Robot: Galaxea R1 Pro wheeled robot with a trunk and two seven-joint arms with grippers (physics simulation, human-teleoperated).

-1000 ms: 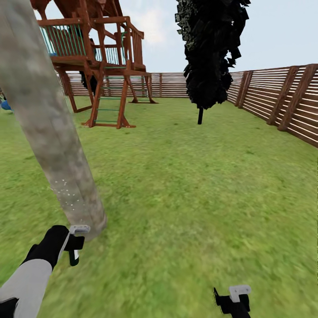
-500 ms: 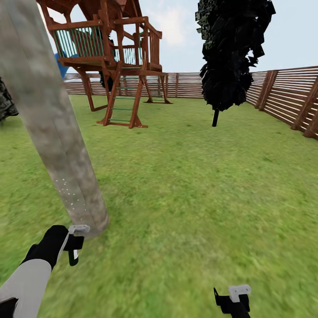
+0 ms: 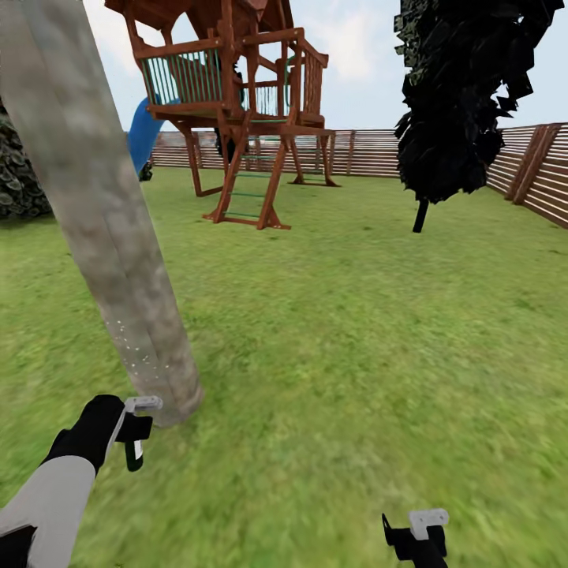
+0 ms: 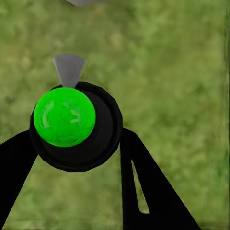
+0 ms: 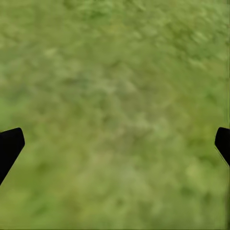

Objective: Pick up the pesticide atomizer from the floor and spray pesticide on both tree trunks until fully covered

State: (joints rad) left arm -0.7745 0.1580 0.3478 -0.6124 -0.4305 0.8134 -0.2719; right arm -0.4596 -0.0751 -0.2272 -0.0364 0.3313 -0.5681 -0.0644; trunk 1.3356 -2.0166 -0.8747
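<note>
A thick beige-grey mottled tree trunk [image 3: 118,237] rises from the lawn at the left of the head view, leaning in the picture, with fine white specks on its lower part. My left gripper [image 3: 136,432] hangs just in front of the trunk's base, shut on the pesticide atomizer [image 4: 64,117]. In the left wrist view the atomizer is a bright green ball in a black collar with a grey nozzle, held between the black fingers [image 4: 143,187] over grass. My right gripper [image 3: 412,540] sits low at the right, open, its fingertips [image 5: 10,143] wide apart above bare grass.
A brown wooden playset [image 3: 244,118] with a ladder and a blue slide [image 3: 142,134] stands behind the trunk. A near-black conifer [image 3: 465,95] rises at the right, a dark shrub [image 3: 20,181] at the left. A slat fence [image 3: 536,170] rings the lawn [image 3: 355,331].
The whole picture has slid to the right, so the camera has turned left. The slide and shrub have come into view. Both arms keep their places in the picture.
</note>
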